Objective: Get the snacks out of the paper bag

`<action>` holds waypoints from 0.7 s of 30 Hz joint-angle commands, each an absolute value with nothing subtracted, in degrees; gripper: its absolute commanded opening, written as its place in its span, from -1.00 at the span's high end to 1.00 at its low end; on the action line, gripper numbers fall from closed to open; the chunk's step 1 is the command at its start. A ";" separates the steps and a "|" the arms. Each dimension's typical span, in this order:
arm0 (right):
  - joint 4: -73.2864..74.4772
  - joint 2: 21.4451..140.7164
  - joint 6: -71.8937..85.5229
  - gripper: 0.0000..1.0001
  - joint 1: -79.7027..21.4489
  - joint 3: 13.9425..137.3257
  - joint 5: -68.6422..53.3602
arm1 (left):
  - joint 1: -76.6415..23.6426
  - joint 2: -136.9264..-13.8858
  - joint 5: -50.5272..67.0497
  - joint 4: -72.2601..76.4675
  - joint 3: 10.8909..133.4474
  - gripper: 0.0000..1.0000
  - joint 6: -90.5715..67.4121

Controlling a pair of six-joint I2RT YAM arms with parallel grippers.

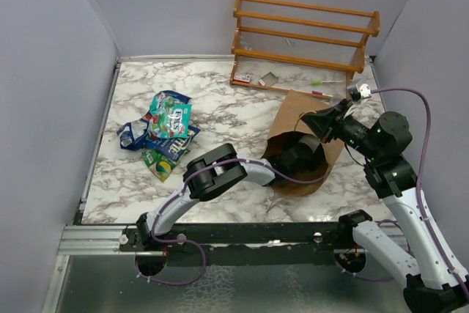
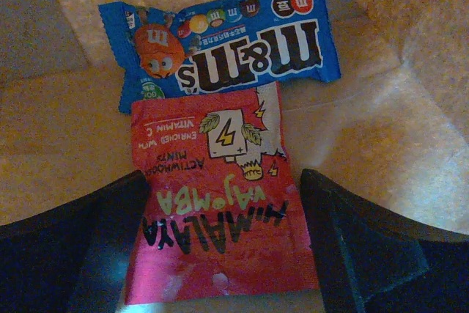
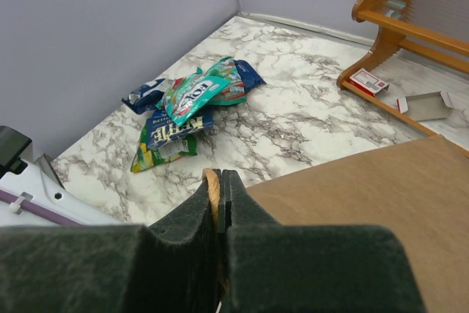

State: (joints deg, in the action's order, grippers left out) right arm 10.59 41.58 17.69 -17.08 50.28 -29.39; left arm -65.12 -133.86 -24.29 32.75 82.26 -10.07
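Pressed together close under the right wrist camera, the right gripper (image 3: 218, 199) has its two black fingers clamped on a tan string handle (image 3: 211, 185) at the rim of the paper bag (image 3: 366, 203).

Largest of all is the marble table (image 1: 242, 119), which bears the bag. The brown bag is tipped over, its dark mouth turned toward the left arm (image 1: 220, 174), which reaches inside it. From above, the right gripper sits at the bag's upper rim.

Behind the bag, against the far wall, stands an orange wooden rack (image 1: 304, 34).

Left of the bag and well apart from it lies a pile of snack packets (image 1: 165, 137). A teal-red packet (image 1: 170, 116) is on top, a dark blue packet (image 1: 177, 144) with white lettering sits under it, and a green-yellow packet (image 1: 157, 165) is at the near edge.

Inside the bag, two more packets lie flat on the paper. One is a blue m&m's packet (image 2: 220, 38); the other, nearer the bag's mouth and touching it, is a red Himalaya Vajomba mint packet (image 2: 220, 254). The left gripper (image 2: 222, 177) is spread wide, with one dark finger just beside each long edge of the red packet. Whether the fingers touch it cannot be told.

Behind the bag, on the rack's lowest shelf, lie a small red-white scrap (image 1: 244, 78) and a grey scrap (image 1: 269, 77).
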 commanded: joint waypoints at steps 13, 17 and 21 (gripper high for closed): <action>10.28 40.91 17.13 0.96 -17.05 52.03 -28.79 | -65.22 -131.00 -26.78 30.75 77.83 0.71 -6.36; 10.37 40.95 17.01 0.96 -17.05 51.88 -28.67 | -65.28 -128.30 -25.41 31.03 75.43 0.97 -5.82; 10.37 40.96 16.88 0.96 -17.05 51.86 -28.73 | -65.29 -125.69 -24.18 31.10 74.31 1.00 -5.87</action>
